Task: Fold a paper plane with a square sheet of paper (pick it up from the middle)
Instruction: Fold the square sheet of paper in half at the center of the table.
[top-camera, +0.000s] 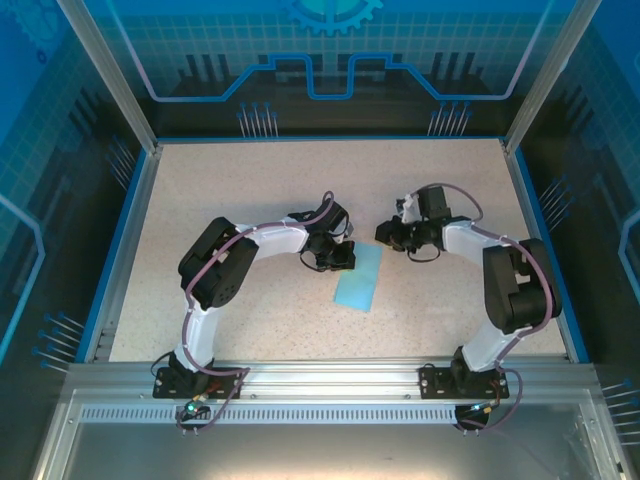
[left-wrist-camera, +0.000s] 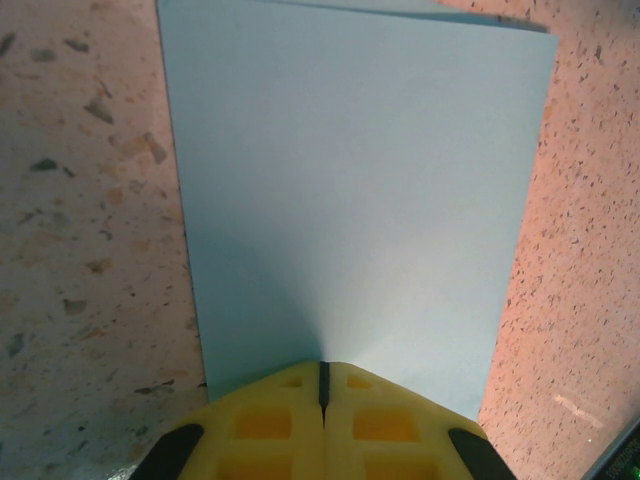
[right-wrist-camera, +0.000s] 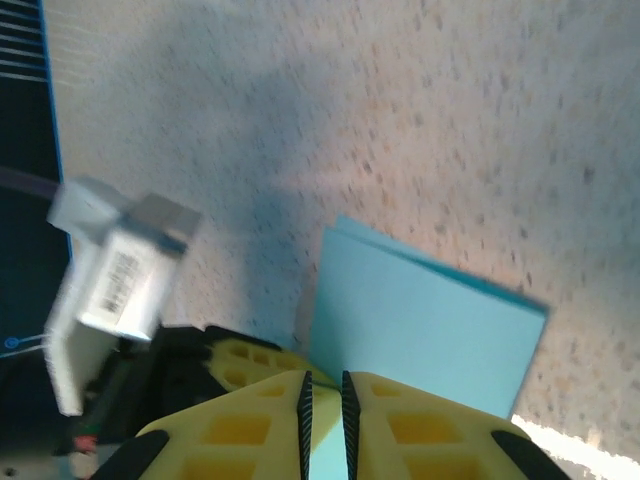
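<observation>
I see a speckled table (top-camera: 250, 190) inside blue walls (top-camera: 400, 45); left claw (left-wrist-camera: 323, 382) pinches the paper (top-camera: 358, 280), right claw (right-wrist-camera: 325, 388) over it, barely parted.

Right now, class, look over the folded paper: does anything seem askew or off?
The paper is folded unevenly: in the left wrist view a sliver of the lower layer peeks past the upper layer's far edge, toward the right corner. It also lies slanted on the table.

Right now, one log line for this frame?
sheet: folded in half, flat on table | left hand: shut, tips at sheet edge | right hand: narrow gap, at sheet edge, grip unclear
</observation>
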